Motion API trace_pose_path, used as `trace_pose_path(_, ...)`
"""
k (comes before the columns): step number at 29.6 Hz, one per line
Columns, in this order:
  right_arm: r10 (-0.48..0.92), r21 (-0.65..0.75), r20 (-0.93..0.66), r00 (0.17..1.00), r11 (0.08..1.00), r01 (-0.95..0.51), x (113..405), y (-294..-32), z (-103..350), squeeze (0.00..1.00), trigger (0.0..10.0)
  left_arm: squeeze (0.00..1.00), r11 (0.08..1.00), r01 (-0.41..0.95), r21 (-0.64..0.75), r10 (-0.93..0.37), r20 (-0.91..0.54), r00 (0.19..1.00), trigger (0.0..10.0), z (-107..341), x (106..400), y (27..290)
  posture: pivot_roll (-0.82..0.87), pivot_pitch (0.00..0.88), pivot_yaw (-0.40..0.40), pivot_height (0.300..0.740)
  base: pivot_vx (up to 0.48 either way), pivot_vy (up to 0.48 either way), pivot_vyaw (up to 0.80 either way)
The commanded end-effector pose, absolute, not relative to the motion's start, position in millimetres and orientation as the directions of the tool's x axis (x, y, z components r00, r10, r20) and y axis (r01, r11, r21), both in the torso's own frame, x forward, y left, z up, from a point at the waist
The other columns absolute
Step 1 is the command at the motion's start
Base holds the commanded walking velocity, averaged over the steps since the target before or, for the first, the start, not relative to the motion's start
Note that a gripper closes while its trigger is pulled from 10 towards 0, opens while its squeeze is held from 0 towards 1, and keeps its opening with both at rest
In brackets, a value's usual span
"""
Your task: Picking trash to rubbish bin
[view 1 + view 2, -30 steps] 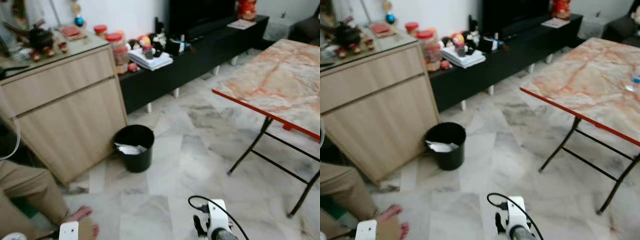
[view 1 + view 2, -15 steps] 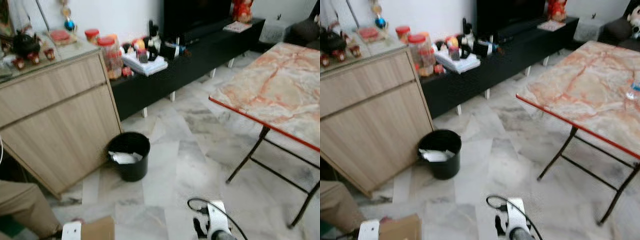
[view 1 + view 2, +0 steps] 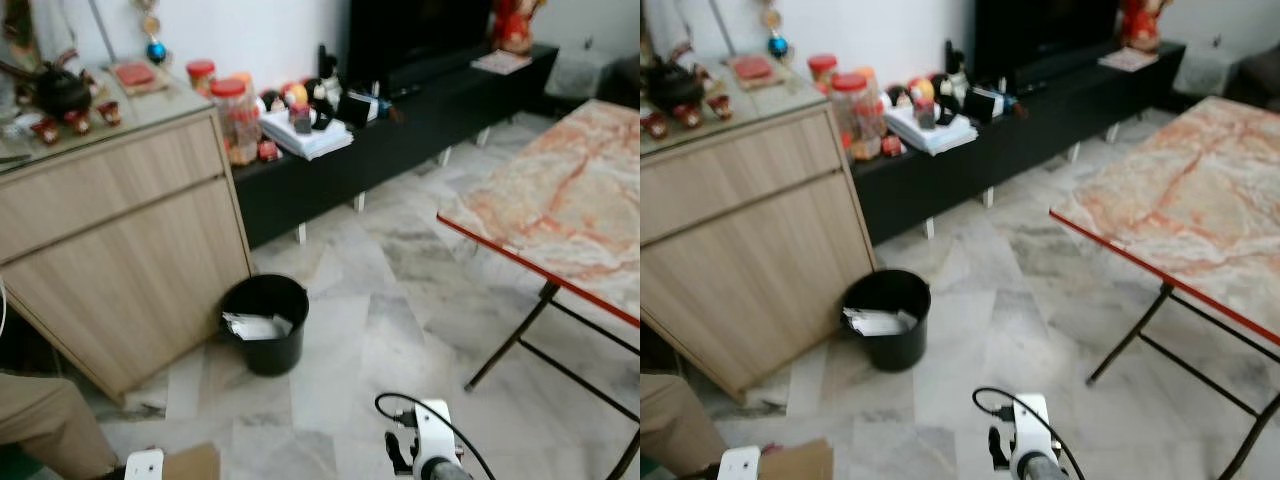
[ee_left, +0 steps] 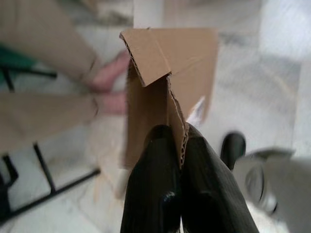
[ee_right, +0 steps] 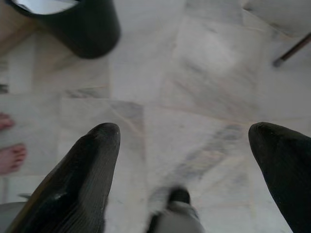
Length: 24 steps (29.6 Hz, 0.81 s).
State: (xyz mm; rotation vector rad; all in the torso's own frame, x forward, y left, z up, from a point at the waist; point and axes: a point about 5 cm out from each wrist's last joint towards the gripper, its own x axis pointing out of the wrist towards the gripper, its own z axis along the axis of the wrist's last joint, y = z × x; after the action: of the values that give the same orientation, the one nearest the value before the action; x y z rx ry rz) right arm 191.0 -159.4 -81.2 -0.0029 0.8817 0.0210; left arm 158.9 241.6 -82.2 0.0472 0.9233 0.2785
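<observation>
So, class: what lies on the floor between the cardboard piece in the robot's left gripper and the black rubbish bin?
Bare marble floor separates the cardboard piece in the left gripper from the black rubbish bin, as the head views show; nothing lies there.

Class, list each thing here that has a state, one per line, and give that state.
Left end effector: shut on the cardboard.
Cardboard: held, torn at its top edge.
Right end effector: open, holding nothing, above the floor.
Bin: upright, no lid, white paper inside.
Cabinet: drawers shut.
Table: unfolded, standing.
</observation>
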Motion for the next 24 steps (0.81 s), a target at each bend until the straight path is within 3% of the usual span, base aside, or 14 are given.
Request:
trace_pose_path(1,0.004,-0.013,-0.764,0.645,1.0,-0.021,193.0,-165.9,-79.6,0.0,10.0,0.0,0.963,-0.22,0.154,0.253,-0.789,0.559,10.0,-85.1,154.6,237.8,0.07,0.02,0.043,0.74,0.33,0.0,0.8)
trace_pose_path(5,-0.001,-0.015,-0.763,0.646,1.0,-0.016,193.5,-167.2,-79.2,0.0,10.0,0.0,0.964,-0.219,0.149,0.25,-0.789,0.561,10.0,-85.2,155.5,236.0,0.07,0.021,0.038,0.74,0.33,0.0,0.76)
trace_pose_path(24,-0.007,0.001,-0.76,0.65,1.0,0.012,195.5,-167.3,-78.3,0.0,10.0,0.0,0.965,-0.211,0.154,0.249,-0.787,0.564,10.0,-84.2,157.6,237.1,0.06,0.0,0.049,0.74,0.331,0.0,0.0)
